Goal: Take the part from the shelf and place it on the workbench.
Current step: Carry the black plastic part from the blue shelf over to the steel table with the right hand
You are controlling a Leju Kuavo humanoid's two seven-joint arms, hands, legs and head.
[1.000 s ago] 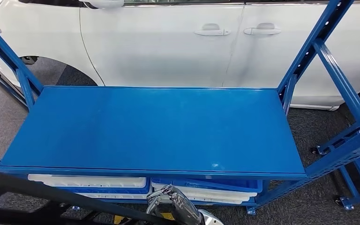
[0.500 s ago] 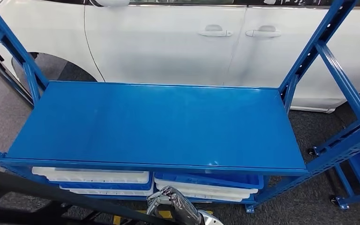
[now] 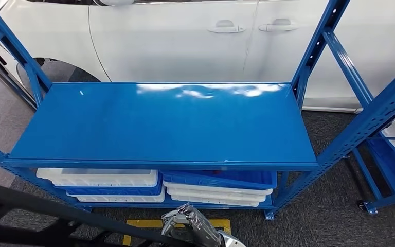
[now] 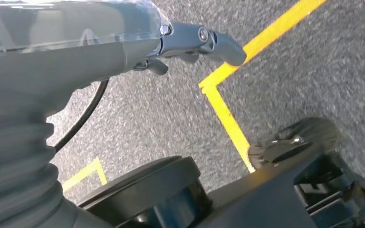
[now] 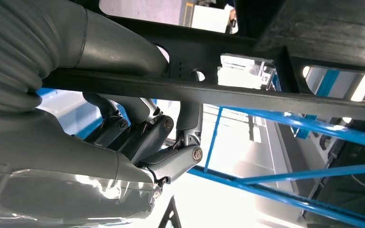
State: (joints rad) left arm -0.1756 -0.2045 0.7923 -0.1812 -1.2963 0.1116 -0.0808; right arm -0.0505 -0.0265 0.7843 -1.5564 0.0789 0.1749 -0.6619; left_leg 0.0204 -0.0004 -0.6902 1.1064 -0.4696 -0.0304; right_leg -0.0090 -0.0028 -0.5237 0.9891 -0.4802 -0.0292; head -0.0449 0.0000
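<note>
Right hand (image 3: 187, 222), fingers curled around a long dark part (image 3: 56, 212), low before the blue shelf's (image 3: 159, 123) front edge; left hand (image 4: 190, 40) grips nothing, fingers loosely extended.

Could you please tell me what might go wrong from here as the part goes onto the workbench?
1. The long black part is gripped by the right hand alone, near one end, so it may tilt or swing.
2. It is still near the blue shelf, so on the way out it could catch the front edge.
3. The white car stands close behind the shelf, so a wide swing might hit it.
</note>
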